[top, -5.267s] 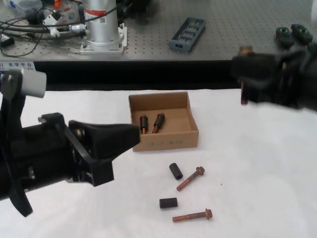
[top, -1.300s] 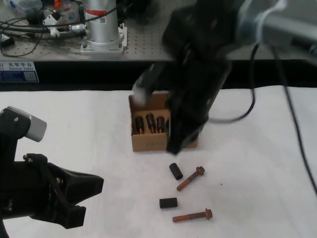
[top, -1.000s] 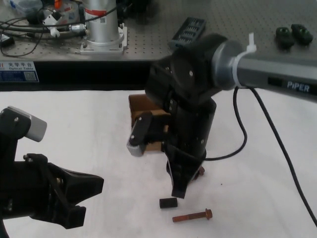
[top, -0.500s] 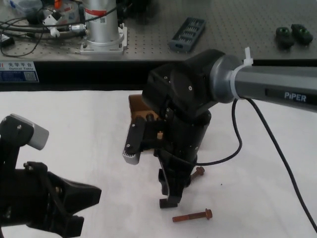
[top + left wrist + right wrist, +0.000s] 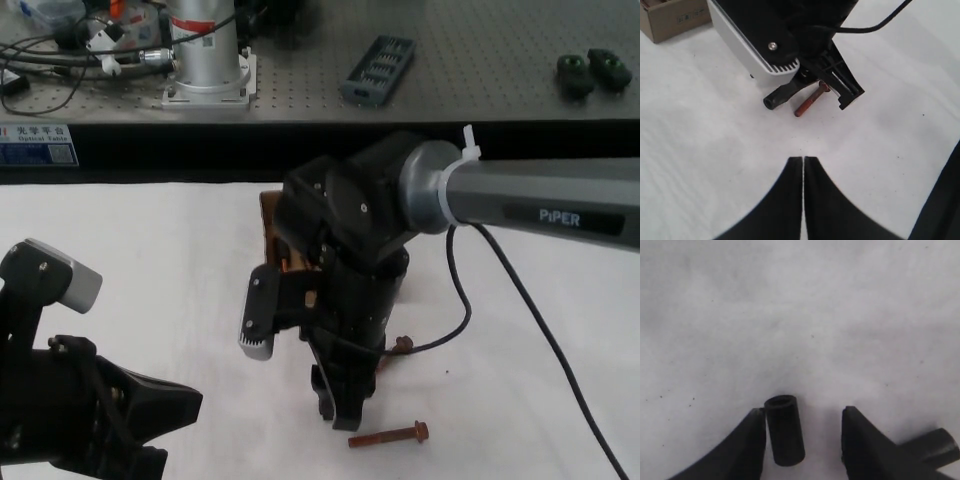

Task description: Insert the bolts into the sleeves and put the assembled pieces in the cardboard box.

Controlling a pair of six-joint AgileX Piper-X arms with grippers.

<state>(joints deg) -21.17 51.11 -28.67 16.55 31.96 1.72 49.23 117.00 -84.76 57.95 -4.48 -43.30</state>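
A black sleeve (image 5: 785, 430) lies on the white cloth between the fingers of my right gripper (image 5: 804, 414), which is open and reaches down around it, nearer one finger. A second sleeve (image 5: 935, 444) lies just beyond the other finger. In the high view the right gripper (image 5: 335, 412) points down, with a copper bolt (image 5: 388, 435) just in front of it and another bolt (image 5: 402, 343) half hidden behind the arm. The arm hides most of the cardboard box (image 5: 268, 222). My left gripper (image 5: 803, 165) is shut and empty, low at the near left (image 5: 175, 425).
The left wrist view has the right gripper's fingers (image 5: 846, 87), a sleeve (image 5: 777, 98), a bolt (image 5: 809, 103) and a box corner (image 5: 670, 15). Behind the cloth runs a perforated metal bench with a metal post (image 5: 205, 50), a ribbed block (image 5: 378, 66) and cables.
The right arm left the box, swung toward the near side and lowered its open gripper around the sleeve. The box gained a third assembled piece. The left arm moved down and a little sideways.
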